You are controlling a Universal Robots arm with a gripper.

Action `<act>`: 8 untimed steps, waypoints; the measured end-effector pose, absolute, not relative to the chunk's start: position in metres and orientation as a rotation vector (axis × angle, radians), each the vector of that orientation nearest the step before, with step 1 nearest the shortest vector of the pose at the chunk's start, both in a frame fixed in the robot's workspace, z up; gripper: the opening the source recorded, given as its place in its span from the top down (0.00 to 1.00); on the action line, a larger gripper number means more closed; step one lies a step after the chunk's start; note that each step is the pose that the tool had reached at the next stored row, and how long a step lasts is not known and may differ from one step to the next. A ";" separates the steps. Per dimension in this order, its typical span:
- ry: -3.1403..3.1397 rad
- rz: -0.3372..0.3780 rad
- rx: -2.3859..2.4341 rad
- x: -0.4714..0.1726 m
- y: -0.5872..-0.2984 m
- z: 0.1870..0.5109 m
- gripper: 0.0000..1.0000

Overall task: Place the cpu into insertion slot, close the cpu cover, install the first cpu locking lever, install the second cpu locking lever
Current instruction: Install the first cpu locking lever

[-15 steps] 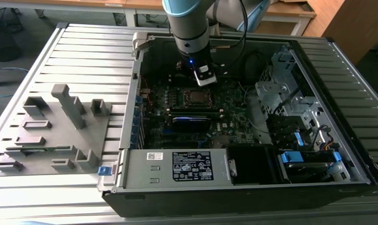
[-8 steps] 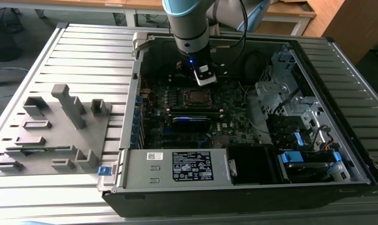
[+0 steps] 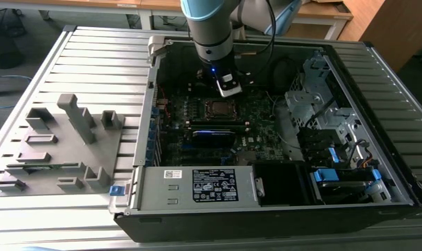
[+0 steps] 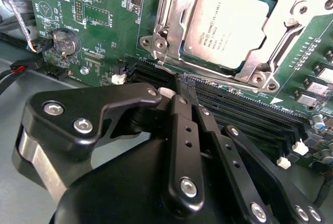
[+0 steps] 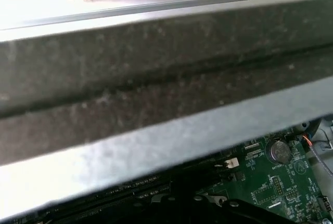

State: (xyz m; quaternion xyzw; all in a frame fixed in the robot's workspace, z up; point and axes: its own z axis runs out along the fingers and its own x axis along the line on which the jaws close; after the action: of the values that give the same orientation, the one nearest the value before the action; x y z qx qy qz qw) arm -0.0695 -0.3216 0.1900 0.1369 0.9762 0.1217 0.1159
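Exterior view — one gripper (image 3: 229,90) inside one open computer case (image 3: 266,224), one cpu (image 3: 220,107) just below it.
Second wrist view — fingers (image 4: 182,104) pressed together, empty; several memory slots (image 4: 250,110) lie between them and the cpu (image 4: 229,26), which sits under one cpu cover (image 4: 174,21).
First wrist view — case wall (image 5: 156,78) in front, one coin battery (image 5: 278,152) beyond.

We see the cpu (image 4: 231,26) lying flat, framed by the closed cpu cover (image 4: 177,21). Our pincer (image 4: 183,84) hangs just beside that cover, above the black memory slots (image 4: 244,107), fingers pressed together on nothing. A coin battery (image 4: 65,41) sits on the green motherboard (image 4: 104,5).
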 end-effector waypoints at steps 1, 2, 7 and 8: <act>2.860 0.356 0.397 -0.069 -0.322 0.190 0.89; 2.861 0.356 0.393 -0.069 -0.322 0.189 0.89; 2.864 0.354 0.380 -0.069 -0.322 0.189 0.89; 2.864 0.354 0.380 -0.069 -0.322 0.189 0.89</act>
State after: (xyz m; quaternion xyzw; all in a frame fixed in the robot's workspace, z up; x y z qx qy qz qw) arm -0.0694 -0.3216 0.1887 0.1298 0.9774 0.1208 0.1154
